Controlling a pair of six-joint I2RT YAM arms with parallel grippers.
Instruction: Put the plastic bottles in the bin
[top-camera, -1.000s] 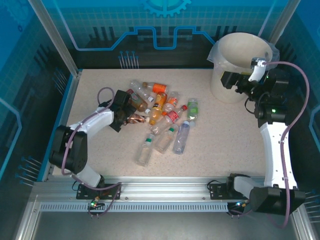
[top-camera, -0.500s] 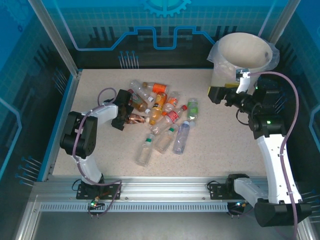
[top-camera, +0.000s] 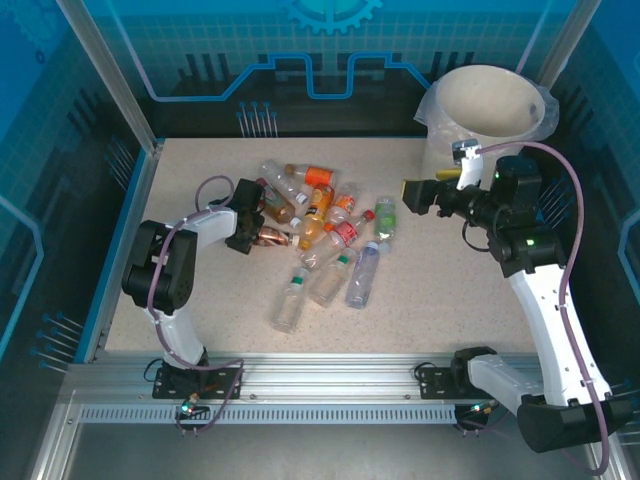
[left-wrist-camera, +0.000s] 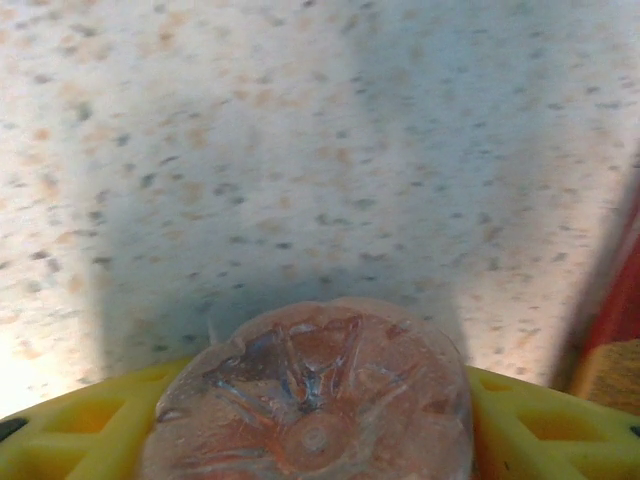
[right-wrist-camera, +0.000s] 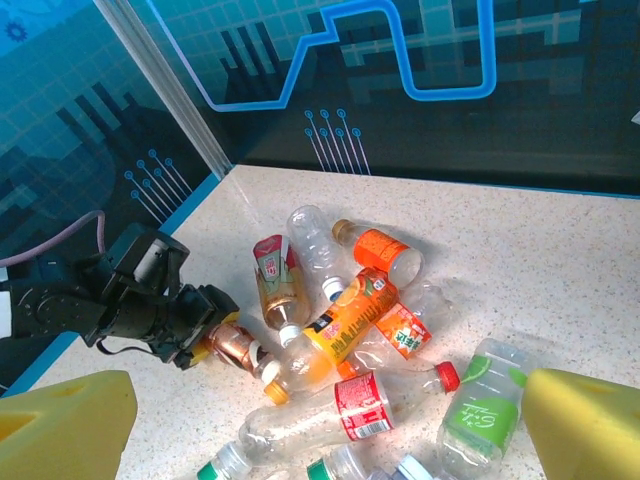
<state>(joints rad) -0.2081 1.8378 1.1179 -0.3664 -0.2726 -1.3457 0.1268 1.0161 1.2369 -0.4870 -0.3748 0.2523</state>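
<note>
Brownish bottle (left-wrist-camera: 310, 400), base-on, lower half beyond the left-wrist view's edge.

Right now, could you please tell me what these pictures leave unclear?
- Left wrist view: the brownish bottle shows its base; the lower edge cuts off the rest.
- Top view: the floor of the bin is hidden behind its near wall.
- Right wrist view: a green-capped bottle is cut by the lower edge.

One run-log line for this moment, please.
left gripper: shut on crumpled brown-tinted plastic bottle lying on speckled table | right gripper: open, empty, aloft beside large round cream-white bin | other clear plastic bottles: piled on table
</note>
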